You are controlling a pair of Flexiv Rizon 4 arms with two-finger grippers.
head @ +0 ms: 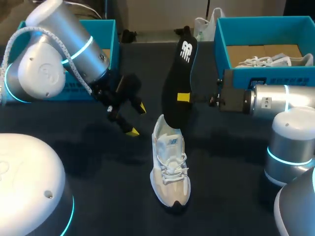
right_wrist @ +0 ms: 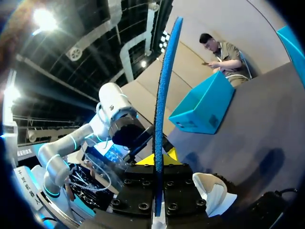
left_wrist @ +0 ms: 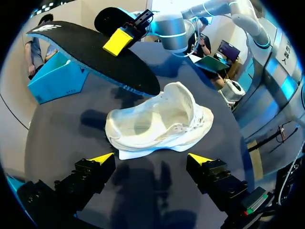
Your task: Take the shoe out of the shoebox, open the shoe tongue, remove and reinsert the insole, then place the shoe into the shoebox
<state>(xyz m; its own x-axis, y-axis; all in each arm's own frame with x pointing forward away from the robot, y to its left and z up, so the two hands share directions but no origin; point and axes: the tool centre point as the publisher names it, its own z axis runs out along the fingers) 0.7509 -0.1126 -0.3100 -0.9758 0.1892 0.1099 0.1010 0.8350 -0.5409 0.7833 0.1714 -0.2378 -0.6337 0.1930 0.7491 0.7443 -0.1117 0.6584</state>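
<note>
Here, right jaws pinch the black insole [head: 172, 78] upright at centre frame (lower end meeting the white shoe [head: 170, 167]); left jaws spread, empty.

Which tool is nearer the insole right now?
Right. The right tool is shut on the insole, holding it on end over the heel of the shoe. The left tool hangs open beside the insole, not touching it.

Insole [head: 174, 73]: black top, white logo, blue edge. Shoe [head: 170, 167]: white with beige panels. Shoebox [head: 266, 76]: turquoise, brown interior. Table [head: 108, 196]: dark
</note>
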